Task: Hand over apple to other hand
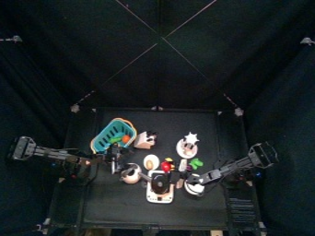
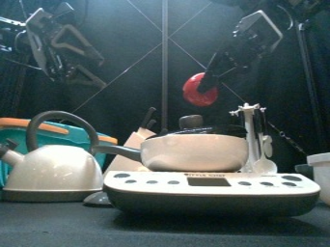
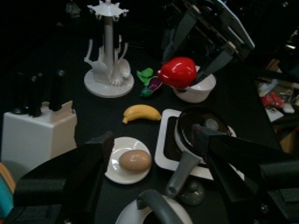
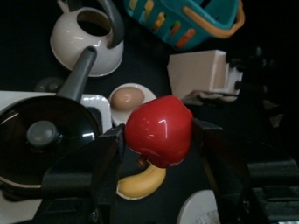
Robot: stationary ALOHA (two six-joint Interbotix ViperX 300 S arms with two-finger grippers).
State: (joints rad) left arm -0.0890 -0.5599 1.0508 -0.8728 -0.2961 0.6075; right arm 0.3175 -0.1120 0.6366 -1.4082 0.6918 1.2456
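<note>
Two hands: right hand (image 4: 158, 144) grips the apple (image 4: 159, 129) aloft, left hand (image 3: 152, 188) gapes wide.

Right claw (image 4: 158, 140) clamped, raised; left claw (image 3: 152, 179) seemingly wide open.

Two black arms, each ending in a two-jaw black gripper.

The left arm (image 1: 50, 155) and right arm (image 1: 240, 164) are slim, jointed black segments with lighter grey patches at the joints. In the front view the right arm shows a pale grey block on its upper part, with dark cabling alongside. The left gripper (image 3: 152, 179) has broad, matt black jaws with flat inner faces. The right gripper (image 4: 162, 166) has matching thick black jaws with squared edges.
</note>
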